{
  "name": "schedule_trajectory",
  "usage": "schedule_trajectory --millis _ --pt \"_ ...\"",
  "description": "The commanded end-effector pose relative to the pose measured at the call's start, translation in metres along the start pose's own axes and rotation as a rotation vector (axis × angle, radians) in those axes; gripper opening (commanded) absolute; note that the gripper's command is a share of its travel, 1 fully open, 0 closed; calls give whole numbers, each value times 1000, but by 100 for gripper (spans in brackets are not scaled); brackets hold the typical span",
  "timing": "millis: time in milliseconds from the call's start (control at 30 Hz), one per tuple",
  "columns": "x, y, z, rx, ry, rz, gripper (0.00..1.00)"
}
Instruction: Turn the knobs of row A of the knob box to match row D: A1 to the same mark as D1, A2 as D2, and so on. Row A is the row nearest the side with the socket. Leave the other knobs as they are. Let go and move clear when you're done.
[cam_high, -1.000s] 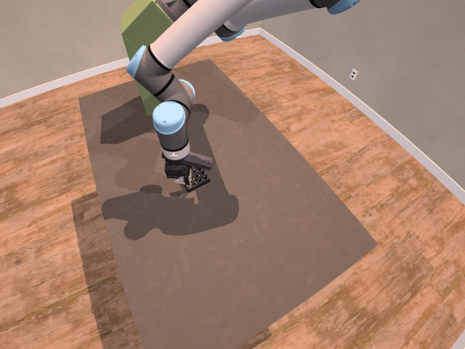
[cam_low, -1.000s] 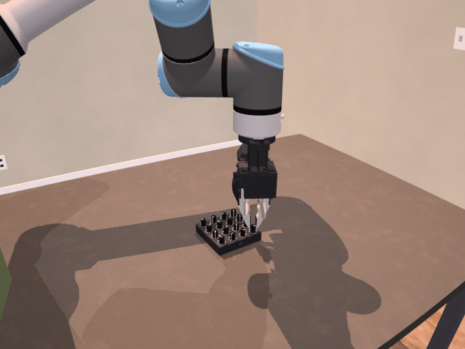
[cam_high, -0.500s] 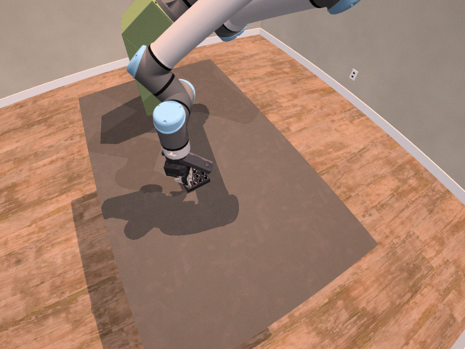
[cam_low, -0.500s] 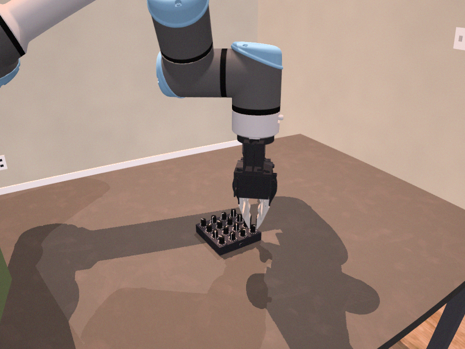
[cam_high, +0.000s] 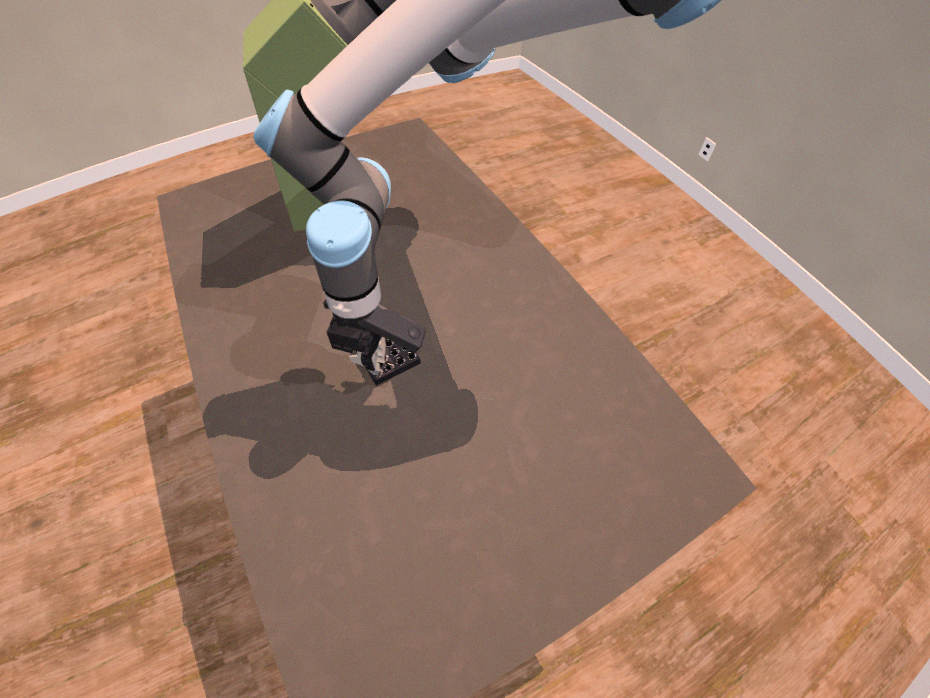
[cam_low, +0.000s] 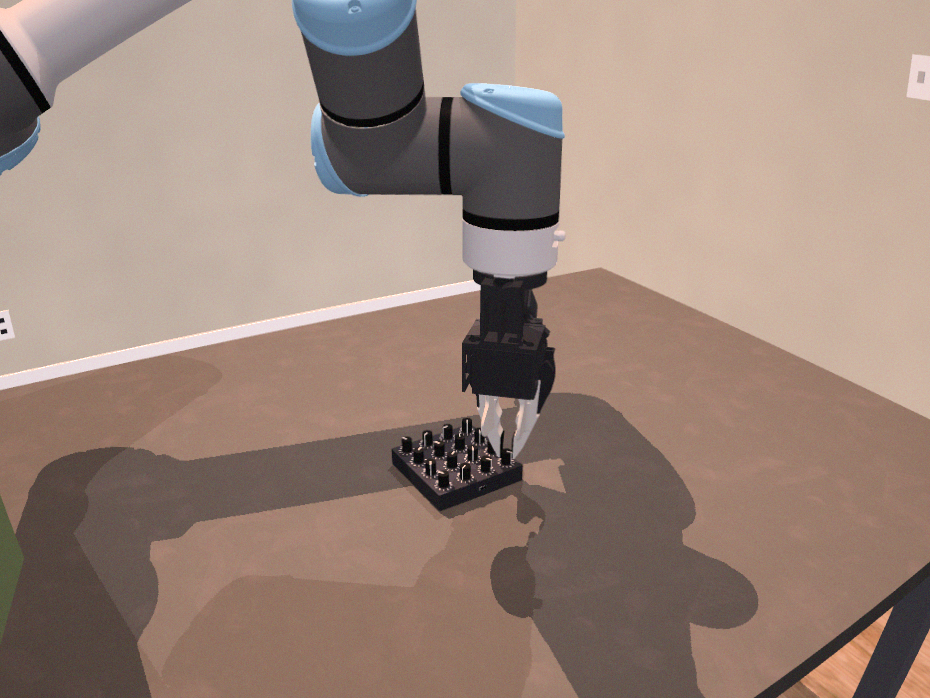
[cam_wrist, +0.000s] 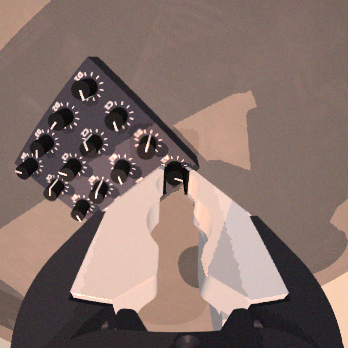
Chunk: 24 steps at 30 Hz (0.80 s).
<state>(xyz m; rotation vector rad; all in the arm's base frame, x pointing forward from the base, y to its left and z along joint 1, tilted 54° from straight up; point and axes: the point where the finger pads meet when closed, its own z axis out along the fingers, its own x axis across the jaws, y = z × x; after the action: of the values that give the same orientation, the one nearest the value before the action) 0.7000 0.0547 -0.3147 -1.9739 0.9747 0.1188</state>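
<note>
Wrist: pincer (cam_wrist: 175, 187) hiding near knobs (cam_wrist: 80, 209)

Black knob box (cam_low: 480, 484), flat on table, corner knob (cam_wrist: 175, 173) gripped

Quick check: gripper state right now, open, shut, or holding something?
Gripper: shut on a corner knob of the knob box.
</note>
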Motion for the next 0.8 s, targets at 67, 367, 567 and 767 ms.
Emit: schedule_trajectory --millis 67,367,567,767 --pt "1 0 -1 0 1 19 4" --pt "1 0 -1 0 1 26 4" --pt "1 0 -1 0 1 26 4" --pt "1 0 -1 0 1 26 4"
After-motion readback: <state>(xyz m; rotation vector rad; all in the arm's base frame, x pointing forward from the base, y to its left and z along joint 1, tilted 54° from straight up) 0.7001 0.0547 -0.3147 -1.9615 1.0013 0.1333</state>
